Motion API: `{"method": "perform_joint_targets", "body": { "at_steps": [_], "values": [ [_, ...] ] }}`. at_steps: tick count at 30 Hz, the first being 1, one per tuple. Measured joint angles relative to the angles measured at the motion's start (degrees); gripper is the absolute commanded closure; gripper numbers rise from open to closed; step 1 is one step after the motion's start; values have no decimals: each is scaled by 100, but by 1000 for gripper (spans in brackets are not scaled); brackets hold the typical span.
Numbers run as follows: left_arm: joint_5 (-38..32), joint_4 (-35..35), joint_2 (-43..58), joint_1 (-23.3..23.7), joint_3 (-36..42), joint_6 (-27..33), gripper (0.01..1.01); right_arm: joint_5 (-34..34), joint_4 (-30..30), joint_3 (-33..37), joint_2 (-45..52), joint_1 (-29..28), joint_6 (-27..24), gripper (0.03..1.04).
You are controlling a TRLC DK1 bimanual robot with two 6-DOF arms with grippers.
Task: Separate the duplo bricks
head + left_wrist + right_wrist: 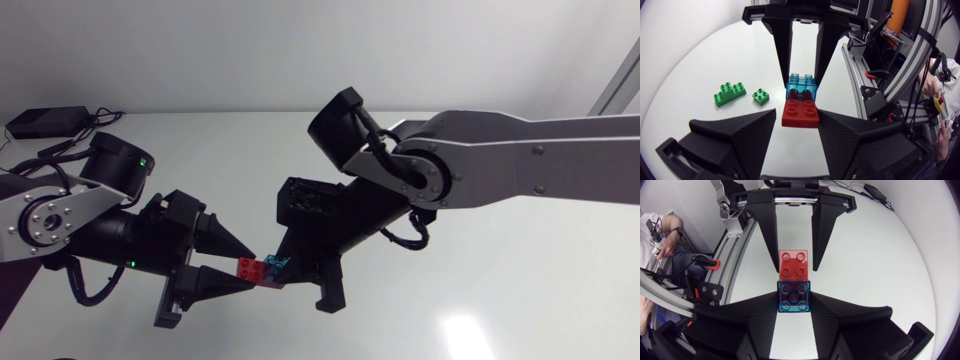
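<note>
Above open table [520, 290], left fingers [220, 238] clamp red brick [248, 267], right fingers [330, 290] blue brick [277, 264].

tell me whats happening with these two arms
The left gripper is shut on the red duplo brick, the right gripper on the translucent blue brick stuck to it; the pair is not yet pulled apart. A larger green piece and a small green brick lie on the table.

bright overhead light; glare on table [465, 338]; fisheye-bent edges.
</note>
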Motion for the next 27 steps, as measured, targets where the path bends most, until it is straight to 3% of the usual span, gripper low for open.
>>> {"method": "perform_joint_targets", "body": {
  "at_steps": [15, 20, 27],
  "values": [
    [162, -2, 9, -81, 0, -151, 416, -2, -2, 0, 0, 4, 0, 780],
    [225, 0, 11, -85, 0, -149, 584, -2, -4, 0, 0, 4, 0, 780],
    [243, 7, 11, -122, 0, -149, 593, -7, -61, 0, -68, 20, 2, 780]
  ]
}}
